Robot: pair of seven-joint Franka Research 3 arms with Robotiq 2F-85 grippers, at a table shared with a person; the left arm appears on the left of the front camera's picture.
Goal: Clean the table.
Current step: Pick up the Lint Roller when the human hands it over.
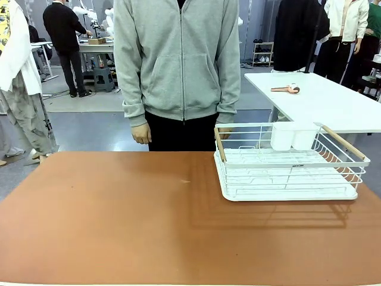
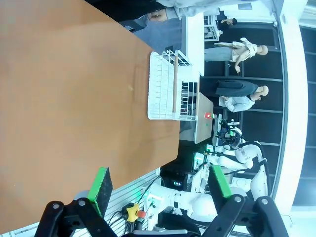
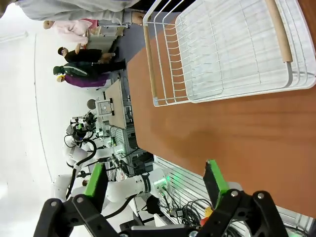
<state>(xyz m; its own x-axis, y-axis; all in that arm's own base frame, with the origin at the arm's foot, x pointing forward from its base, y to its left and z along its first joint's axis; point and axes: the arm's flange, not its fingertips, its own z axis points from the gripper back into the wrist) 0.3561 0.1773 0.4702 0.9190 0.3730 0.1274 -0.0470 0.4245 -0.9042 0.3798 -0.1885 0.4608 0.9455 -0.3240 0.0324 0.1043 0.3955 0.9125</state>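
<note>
My left jaws and right jaws hang spread, empty, off the desk (image 1: 119, 214); dish rack (image 1: 286, 179) parked at two o'clock.

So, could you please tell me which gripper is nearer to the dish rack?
Right. The right gripper hangs close before the dish rack; the left gripper is farther off, across the table.

Tiny speck (image 1: 186, 181) on table (image 1: 107, 214), perhaps crumb

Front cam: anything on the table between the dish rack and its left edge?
Bare. In the front view the table top shows nothing from the dish rack to its left edge but a tiny pale speck near the middle.
</note>
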